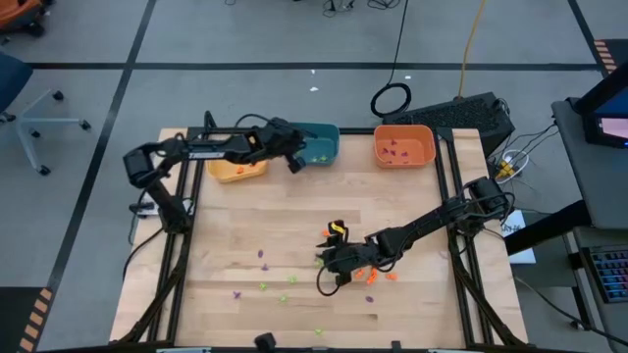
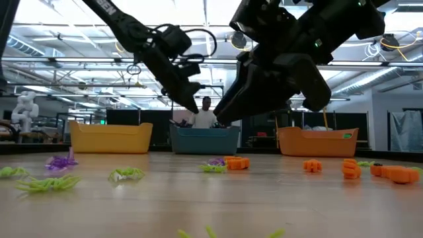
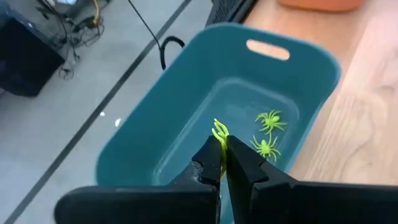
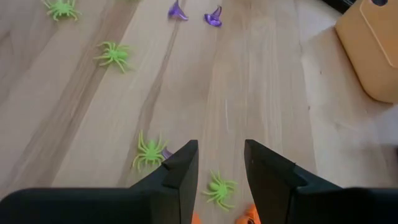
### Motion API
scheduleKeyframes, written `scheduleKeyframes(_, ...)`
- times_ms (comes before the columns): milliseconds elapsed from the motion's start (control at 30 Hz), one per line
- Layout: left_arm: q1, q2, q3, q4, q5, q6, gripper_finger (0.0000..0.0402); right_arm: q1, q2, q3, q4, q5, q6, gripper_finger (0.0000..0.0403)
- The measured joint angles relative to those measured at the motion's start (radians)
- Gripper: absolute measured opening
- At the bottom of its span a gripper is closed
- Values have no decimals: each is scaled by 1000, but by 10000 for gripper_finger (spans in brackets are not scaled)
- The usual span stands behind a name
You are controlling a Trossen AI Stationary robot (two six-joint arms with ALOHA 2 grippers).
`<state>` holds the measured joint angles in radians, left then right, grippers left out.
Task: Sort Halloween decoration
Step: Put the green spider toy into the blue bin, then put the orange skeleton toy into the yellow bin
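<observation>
A light-green spider [image 3: 219,132] sits pinched between the fingers of the left gripper [image 3: 222,163], held above the teal bin [image 3: 186,112]; only the left wrist view shows this grasp, along with two more green spiders [image 3: 267,134] lying on the bin's floor. From above, the left gripper [image 1: 294,162] merely hangs at the teal bin's [image 1: 324,132] edge, between the yellow bin [image 1: 235,172] and the orange bin [image 1: 404,145]. The remaining trinkets [image 1: 285,284] lie scattered on the wooden table [image 1: 294,211]: green and purple toward the left, orange ones [image 1: 378,276] beside the right gripper [image 1: 334,263]. The right wrist view shows that gripper [image 4: 221,163] parted and empty, low over green spiders [image 4: 149,152] and purple hats [image 4: 196,14].
</observation>
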<state>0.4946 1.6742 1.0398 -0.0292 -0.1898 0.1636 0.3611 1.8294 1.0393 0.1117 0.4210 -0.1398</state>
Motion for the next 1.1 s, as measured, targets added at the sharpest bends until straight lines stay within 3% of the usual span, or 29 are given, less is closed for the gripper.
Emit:
scheduleKeyframes(467,33,62,7,-42,22,-106,14,0,0,0,24,0,18,116)
scheduleKeyframes(600,28,62,8,-43,5,-106,56,0,0,0,23,0,20,116)
scheduleKeyframes(733,19,61,8,-40,-69,-106,128,1,0,0,22,0,39,116)
scheduleKeyframes(867,1,26,8,-88,-59,-107,193,8,0,0,6,1,75,116)
scheduleKeyframes(967,-45,-41,22,-179,-1,-118,219,22,-6,0,-15,48,101,116)
scheduleKeyframes(1100,-123,-137,23,-230,-6,-180,226,38,-31,0,-39,146,142,116)
